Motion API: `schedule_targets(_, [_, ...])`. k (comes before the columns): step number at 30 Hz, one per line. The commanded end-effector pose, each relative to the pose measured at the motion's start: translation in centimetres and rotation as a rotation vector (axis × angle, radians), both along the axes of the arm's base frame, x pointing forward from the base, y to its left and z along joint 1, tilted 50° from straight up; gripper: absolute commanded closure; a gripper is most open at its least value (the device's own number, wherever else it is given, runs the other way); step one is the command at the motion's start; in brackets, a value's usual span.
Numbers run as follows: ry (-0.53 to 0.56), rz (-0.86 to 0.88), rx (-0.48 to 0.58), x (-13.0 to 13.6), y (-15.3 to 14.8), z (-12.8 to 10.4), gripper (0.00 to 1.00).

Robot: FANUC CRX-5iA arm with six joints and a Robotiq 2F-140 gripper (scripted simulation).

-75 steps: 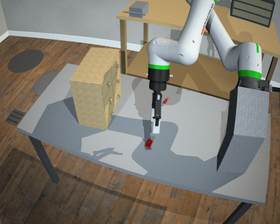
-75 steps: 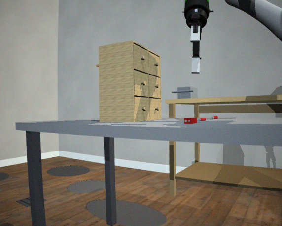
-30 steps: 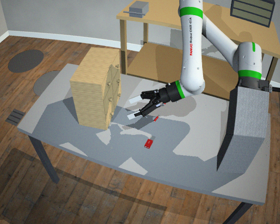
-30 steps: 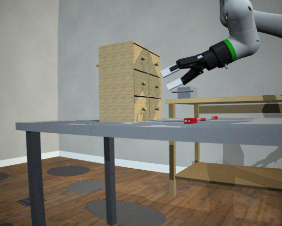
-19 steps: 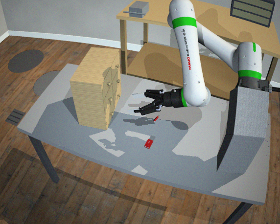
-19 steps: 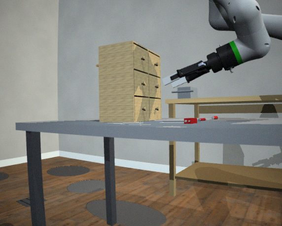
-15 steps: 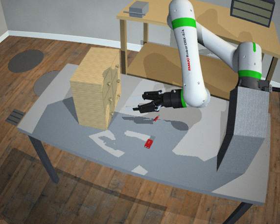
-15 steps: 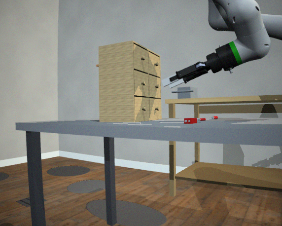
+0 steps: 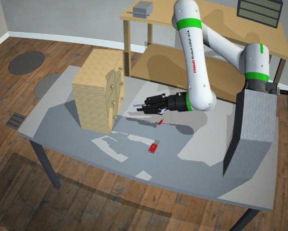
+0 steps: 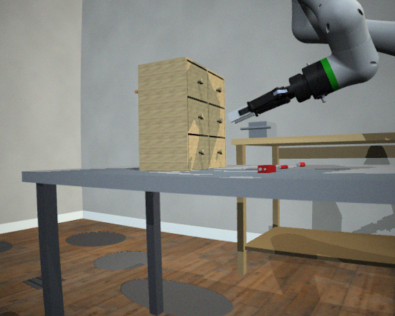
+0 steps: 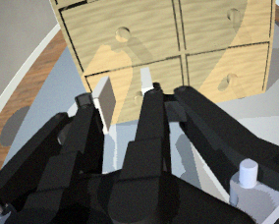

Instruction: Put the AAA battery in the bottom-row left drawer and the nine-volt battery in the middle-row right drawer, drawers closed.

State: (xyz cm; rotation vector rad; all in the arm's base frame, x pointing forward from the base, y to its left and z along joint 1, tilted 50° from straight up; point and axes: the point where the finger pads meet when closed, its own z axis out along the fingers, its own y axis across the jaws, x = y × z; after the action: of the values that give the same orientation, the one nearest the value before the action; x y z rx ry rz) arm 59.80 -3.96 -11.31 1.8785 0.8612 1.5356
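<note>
The small wooden chest (image 9: 98, 91) stands on the grey table with its six drawers pushed in; it also shows in the exterior view (image 10: 181, 115) and the wrist view (image 11: 165, 33). My gripper (image 9: 141, 105) (image 10: 235, 115) hangs in the air in front of the drawer fronts, apart from them, at about middle-row height. Its fingers are nearly shut with a narrow gap and hold nothing. The AAA battery (image 9: 160, 122) lies on the table below my wrist. The red nine-volt battery (image 9: 153, 147) (image 10: 266, 168) lies nearer the front edge.
My arm's grey pedestal (image 9: 254, 131) stands at the table's right end. A wooden side table behind carries a grey box (image 9: 142, 8) and a dark drawer unit (image 9: 260, 11).
</note>
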Motion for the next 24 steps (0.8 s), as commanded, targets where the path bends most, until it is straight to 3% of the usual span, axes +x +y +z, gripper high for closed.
schedule_targets(1, [0.000,0.000,0.000,0.1,0.0,-0.1,0.80])
schedule_targets(12, [0.000,0.000,-0.001,1.8,-1.2,-1.3,0.80])
schedule_targets(24, [0.000,0.000,-0.001,6.8,-4.5,-5.0,0.80])
